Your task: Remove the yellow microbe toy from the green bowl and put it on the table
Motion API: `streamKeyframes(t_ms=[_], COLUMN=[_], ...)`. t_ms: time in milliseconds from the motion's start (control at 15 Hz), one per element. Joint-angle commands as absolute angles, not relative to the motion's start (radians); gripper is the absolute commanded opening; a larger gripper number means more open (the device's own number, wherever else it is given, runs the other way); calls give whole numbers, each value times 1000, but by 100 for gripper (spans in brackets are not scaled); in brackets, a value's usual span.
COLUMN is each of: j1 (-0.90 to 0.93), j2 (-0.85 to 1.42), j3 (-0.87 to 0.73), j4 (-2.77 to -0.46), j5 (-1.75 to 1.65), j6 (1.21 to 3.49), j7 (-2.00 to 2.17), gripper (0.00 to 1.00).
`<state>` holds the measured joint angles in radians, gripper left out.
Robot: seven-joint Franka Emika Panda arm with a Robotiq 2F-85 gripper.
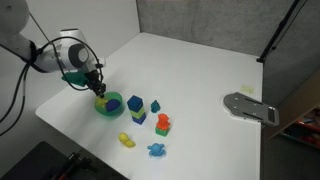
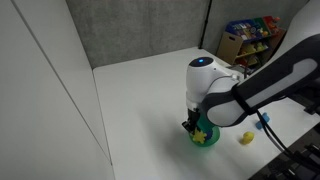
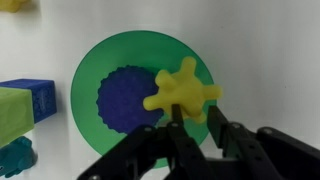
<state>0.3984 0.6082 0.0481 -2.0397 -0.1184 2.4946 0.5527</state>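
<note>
- Across the white surface [image 1: 200, 70], spare blocks [image 1: 138, 105] are lying beside the work, leaving bare room for a set-down.
- Green bowl [image 3: 100, 60] is sitting under the arm, cradling a blue spiky ball [image 3: 124, 98].
- Yellow toy [image 3: 182, 92] is resting in the bowl against its side, not yet raised.
- Claw [image 3: 197, 125] is clenching narrowly on the toy's lower lobe.
</note>
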Motion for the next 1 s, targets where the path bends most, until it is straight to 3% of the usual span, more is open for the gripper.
streamKeyframes(t_ms=[0, 933], j1=[409, 392], j2=[602, 462], j3=[28, 31], j4=[-2030, -2026], j5=[-106, -98], j6=[2476, 2390], j7=[570, 578], gripper=[3, 4])
